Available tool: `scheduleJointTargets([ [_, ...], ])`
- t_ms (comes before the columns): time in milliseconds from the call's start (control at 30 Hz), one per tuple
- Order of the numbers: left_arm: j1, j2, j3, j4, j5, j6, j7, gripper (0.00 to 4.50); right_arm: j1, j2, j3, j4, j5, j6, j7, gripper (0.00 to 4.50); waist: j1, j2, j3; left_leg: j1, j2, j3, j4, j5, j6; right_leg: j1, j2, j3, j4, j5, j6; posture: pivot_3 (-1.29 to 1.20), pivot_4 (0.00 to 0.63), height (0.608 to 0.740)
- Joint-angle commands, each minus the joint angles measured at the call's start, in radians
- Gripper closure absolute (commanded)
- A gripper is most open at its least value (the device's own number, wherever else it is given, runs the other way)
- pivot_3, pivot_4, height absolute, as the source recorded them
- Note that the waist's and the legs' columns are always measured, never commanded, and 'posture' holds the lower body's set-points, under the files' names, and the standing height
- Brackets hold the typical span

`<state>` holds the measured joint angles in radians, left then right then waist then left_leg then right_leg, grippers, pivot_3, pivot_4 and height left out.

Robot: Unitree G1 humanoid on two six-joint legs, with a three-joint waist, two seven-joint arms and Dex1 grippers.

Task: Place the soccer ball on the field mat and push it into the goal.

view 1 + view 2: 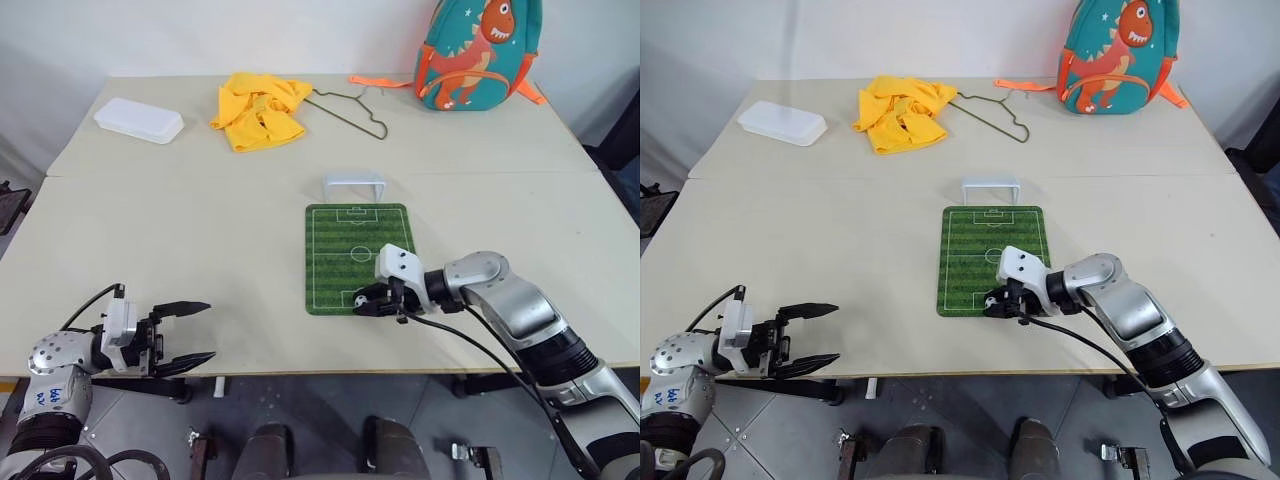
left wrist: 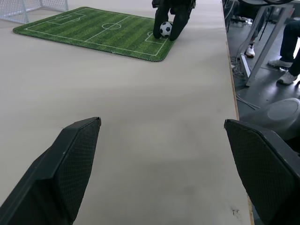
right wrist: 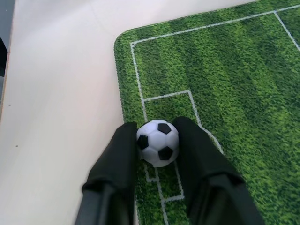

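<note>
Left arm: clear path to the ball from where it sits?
Probably not cleanly. Bare table lies between the left gripper and the soccer ball, but the right gripper flanks the ball on both sides on the field mat.

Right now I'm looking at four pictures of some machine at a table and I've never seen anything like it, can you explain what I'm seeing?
It is a humanoid robot with two arms, each ending in a two-fingered black end effector. Two pictures come from cameras in its head, looking down over a beige table. The other two come from cameras on its wrists, looking along the fingers.

On the table lie a green field mat with a small white goal at its far end, a yellow cloth, a wire hanger, a white box and a dinosaur backpack.

The right end effector has the tiny soccer ball between its fingers, on the mat's near end. The left end effector is open and empty, near the table's front edge.
</note>
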<state>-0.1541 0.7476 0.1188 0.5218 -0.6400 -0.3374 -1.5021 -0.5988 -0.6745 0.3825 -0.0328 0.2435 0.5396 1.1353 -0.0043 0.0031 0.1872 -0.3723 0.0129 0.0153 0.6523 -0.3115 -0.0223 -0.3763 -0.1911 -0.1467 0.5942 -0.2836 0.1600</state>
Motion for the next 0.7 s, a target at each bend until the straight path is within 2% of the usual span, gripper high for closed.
scheduleJointTargets([
  [33,-0.012,-0.001,0.028,-0.015,-0.007,0.004,-0.112,0.0,0.016,-0.011,-0.036,-0.004,-0.001,0.012,0.0,2.01,0.0,0.0,0.0,0.0,0.0,0.0,0.0,0.0,0.0,0.0,0.0,0.0,0.0,0.0,0.0,0.0,0.15,0.74],
  [233,-0.026,-0.006,0.03,-0.01,-0.005,0.012,-0.109,0.0,0.03,-0.02,-0.074,-0.044,0.031,0.013,0.018,0.06,0.001,0.0,0.0,0.0,0.0,0.0,0.002,0.0,0.0,0.0,0.0,0.001,0.001,0.0,-0.001,0.0,0.15,0.74],
  [267,-0.028,-0.007,0.03,-0.01,-0.004,0.014,-0.108,0.0,0.029,-0.019,-0.086,-0.051,0.037,0.014,0.017,0.02,0.0,0.0,0.0,0.0,0.0,0.001,0.002,0.0,0.0,0.0,0.0,0.001,0.001,0.0,-0.001,0.0,0.15,0.74],
  [500,-0.033,-0.012,0.032,-0.008,-0.004,0.022,-0.11,0.0,0.016,-0.03,-0.192,-0.158,0.144,0.064,0.05,0.02,0.001,0.0,0.0,0.0,0.001,0.001,0.001,0.0,-0.001,0.0,0.001,0.001,0.0,0.0,-0.001,0.0,0.15,0.74],
  [600,-0.037,-0.015,0.033,-0.003,-0.003,0.024,-0.112,0.0,0.052,-0.071,-0.241,-0.227,0.218,0.078,0.107,0.66,0.001,0.0,0.0,0.0,0.002,0.001,0.001,-0.001,-0.001,0.0,0.002,0.001,0.0,0.0,-0.001,0.0,0.15,0.74],
  [700,-0.045,-0.017,0.031,0.002,0.0,0.025,-0.112,0.0,0.089,-0.097,-0.233,-0.234,0.208,0.059,0.119,1.62,0.001,-0.001,0.0,0.0,0.003,0.001,0.001,-0.002,-0.002,0.0,0.003,0.001,0.0,0.0,-0.001,0.0,0.15,0.74],
])
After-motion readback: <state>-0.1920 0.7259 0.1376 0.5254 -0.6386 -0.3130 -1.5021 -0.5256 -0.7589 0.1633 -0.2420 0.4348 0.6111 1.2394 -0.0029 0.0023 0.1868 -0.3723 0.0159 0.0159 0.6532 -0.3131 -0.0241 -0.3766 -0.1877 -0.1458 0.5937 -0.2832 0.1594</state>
